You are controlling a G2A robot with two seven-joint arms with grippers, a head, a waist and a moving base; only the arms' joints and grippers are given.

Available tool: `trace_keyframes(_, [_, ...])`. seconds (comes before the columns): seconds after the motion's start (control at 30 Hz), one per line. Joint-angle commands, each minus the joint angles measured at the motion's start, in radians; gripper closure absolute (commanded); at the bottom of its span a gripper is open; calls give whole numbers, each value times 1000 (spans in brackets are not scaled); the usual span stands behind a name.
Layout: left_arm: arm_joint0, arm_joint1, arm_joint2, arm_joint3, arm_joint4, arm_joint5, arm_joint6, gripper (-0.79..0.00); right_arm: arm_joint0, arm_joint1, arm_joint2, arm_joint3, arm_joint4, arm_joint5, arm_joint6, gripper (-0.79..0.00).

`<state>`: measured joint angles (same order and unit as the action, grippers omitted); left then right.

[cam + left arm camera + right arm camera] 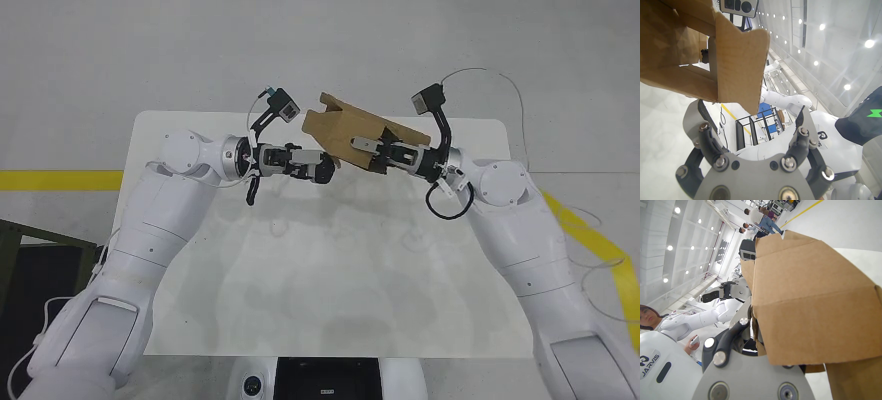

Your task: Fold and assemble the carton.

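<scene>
One carton [340, 128] edge in right gripper [365, 147]

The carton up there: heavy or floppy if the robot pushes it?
The carton is probably light: the right gripper holds it aloft by one end. Walls look fairly stiff, keeping an open shape; the loose flap would likely fold at its crease if pushed.

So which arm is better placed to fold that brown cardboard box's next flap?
Left, probably: the left claw is open, free, beside a loose flap of the brown cardboard carton; the right claw is clamped on it.
</scene>
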<state>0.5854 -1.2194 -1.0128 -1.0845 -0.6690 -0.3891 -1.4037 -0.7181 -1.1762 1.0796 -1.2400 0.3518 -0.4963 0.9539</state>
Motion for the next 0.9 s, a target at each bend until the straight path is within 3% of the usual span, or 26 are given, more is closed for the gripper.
trace_keyframes(0.0, [2,1,-4,-2,1,0,2,-785,1,1,7,7,11,2,3,0])
trace_keyframes(0.5, [36,30,-90,-2,63,0,30,-785,-18,24,76,75,100,51,165,0])
trace_keyframes(0.87, [79,60,-139,38,219,-8,101,-785,-35,30,79,40,157,55,272,0])
